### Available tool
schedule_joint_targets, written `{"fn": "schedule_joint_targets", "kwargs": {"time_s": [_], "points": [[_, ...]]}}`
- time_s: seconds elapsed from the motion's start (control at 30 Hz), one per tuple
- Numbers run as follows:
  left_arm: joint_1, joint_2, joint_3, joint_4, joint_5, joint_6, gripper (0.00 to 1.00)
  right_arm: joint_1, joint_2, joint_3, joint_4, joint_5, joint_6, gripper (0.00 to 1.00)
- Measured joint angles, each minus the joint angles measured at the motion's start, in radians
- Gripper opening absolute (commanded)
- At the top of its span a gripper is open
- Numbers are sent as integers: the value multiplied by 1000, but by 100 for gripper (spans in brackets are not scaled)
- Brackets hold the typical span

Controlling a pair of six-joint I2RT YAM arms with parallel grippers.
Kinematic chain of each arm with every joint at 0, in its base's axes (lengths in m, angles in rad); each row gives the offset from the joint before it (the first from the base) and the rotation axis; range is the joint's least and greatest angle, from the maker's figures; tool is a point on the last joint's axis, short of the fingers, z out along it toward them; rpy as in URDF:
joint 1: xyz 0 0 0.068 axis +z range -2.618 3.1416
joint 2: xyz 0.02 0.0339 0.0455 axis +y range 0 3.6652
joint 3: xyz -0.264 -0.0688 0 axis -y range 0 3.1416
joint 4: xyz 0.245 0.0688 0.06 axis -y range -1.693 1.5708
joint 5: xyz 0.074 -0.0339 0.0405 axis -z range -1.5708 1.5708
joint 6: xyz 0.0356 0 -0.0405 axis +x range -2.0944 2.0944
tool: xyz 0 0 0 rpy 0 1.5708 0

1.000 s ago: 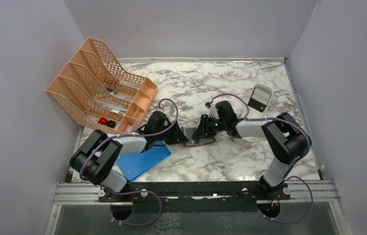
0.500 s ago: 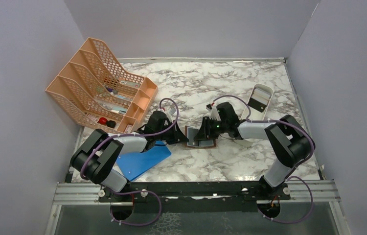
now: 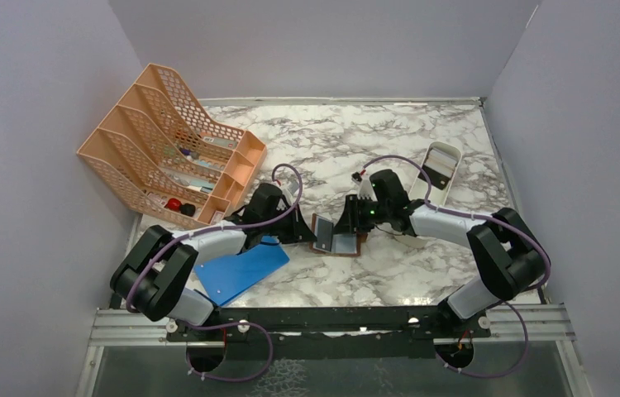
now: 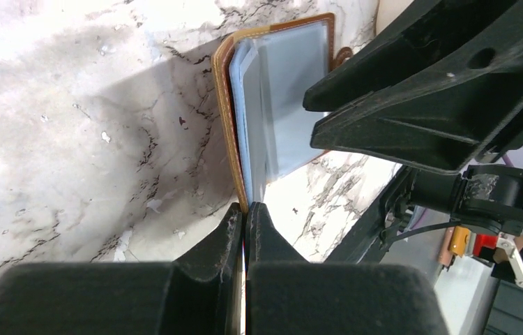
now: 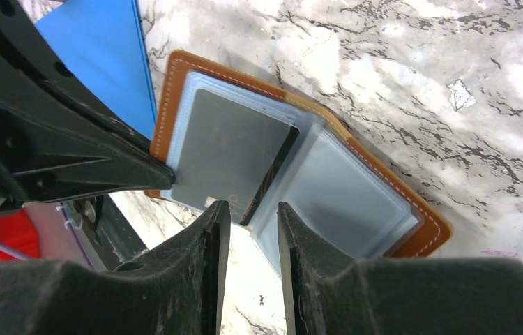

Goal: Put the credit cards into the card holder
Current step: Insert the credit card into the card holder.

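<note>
Left gripper (image 4: 246, 209): jaws fully closed, pinching the edge of the nearer flap of the brown card holder (image 4: 225, 125), flap raised. Right gripper (image 5: 252, 209): jaws part open, straddling a corner of the dark credit card (image 5: 234, 146), which sits in a clear sleeve. Holder lies open on the marble table (image 5: 419, 70), beside the blue board (image 5: 98, 42)
</note>
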Motion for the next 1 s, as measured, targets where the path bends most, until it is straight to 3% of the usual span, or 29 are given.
{"fn": "schedule_joint_targets", "kwargs": {"time_s": [0.3,0.8,1.0], "points": [[0,-24,72,-130,-10,51,7,0,2,0,-4,6,-9,19],[0,-25,80,-113,26,33,15,8,77,-25,55,6,13,18],[0,-18,95,-89,37,23,25,9,92,-29,89,5,21,18]]}}
